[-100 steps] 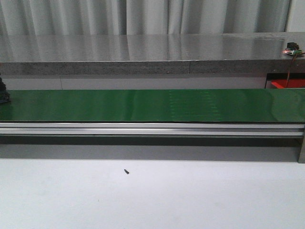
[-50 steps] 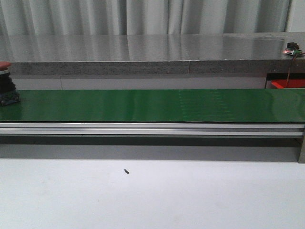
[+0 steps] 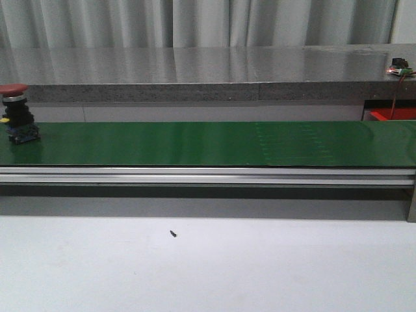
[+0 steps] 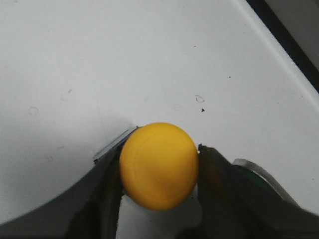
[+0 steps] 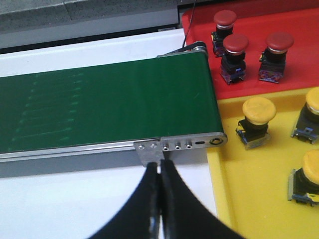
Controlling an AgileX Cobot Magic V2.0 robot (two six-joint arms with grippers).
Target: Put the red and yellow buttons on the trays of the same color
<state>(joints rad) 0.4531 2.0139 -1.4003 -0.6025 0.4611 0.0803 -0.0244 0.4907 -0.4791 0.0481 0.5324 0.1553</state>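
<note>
I am gripping a yellow button by its smooth domed cap in my left gripper, fingers at three and nine o'clock; being hard, light and likely slippery, it wants a squeeze at its widest girth. My right gripper is hanging closed and empty over the white table, the yellow tray at its three o'clock. A red button is riding the green conveyor belt at its far-left end.

A red button stands on the green conveyor belt.
</note>
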